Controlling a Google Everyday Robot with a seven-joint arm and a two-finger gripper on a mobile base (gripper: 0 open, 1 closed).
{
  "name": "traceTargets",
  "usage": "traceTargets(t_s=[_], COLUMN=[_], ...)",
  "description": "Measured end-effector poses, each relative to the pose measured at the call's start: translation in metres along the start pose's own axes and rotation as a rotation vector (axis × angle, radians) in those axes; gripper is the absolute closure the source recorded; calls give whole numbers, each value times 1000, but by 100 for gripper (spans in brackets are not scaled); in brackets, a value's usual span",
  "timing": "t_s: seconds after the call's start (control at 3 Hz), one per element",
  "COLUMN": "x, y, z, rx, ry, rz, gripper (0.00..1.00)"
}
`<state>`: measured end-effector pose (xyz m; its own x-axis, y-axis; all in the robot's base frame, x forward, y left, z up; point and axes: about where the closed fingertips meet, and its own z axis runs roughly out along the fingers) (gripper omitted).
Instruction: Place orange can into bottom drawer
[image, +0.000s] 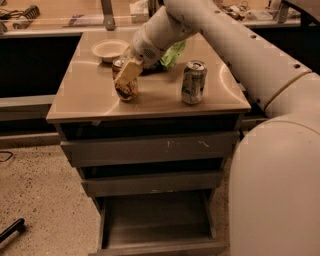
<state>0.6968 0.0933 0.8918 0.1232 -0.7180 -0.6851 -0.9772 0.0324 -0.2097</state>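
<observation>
The orange can (127, 90) stands near the middle left of the tabletop (85, 102), leaning a little. My gripper (126, 75) comes down from the upper right and is shut on the can's upper part. One cream finger (128, 72) lies across the can's front and the other is hidden behind it. The bottom drawer (156, 221) is pulled open under the table, and its grey inside shows with nothing in it.
A white-and-green silver can (193, 82) stands right of the orange can. A white bowl (111, 49) and a green bag (173, 54) sit at the back. Two shallower drawers (150, 150) are closed above. My body (275, 190) fills the right side. A black object (11, 231) lies on the floor at left.
</observation>
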Motion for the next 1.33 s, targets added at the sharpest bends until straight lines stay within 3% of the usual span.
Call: traceTargets(t_s=[0.33,0.67,1.0,1.33], x=[-7,-16,-16,-11], y=[26,72,72,93], z=[-15,-30,-30,-24], rx=[-28,-70,-70,-100], ry=[8,-7,-7,1], rz=[-31,-57,-57,-51], gripper=[100,100,100,100])
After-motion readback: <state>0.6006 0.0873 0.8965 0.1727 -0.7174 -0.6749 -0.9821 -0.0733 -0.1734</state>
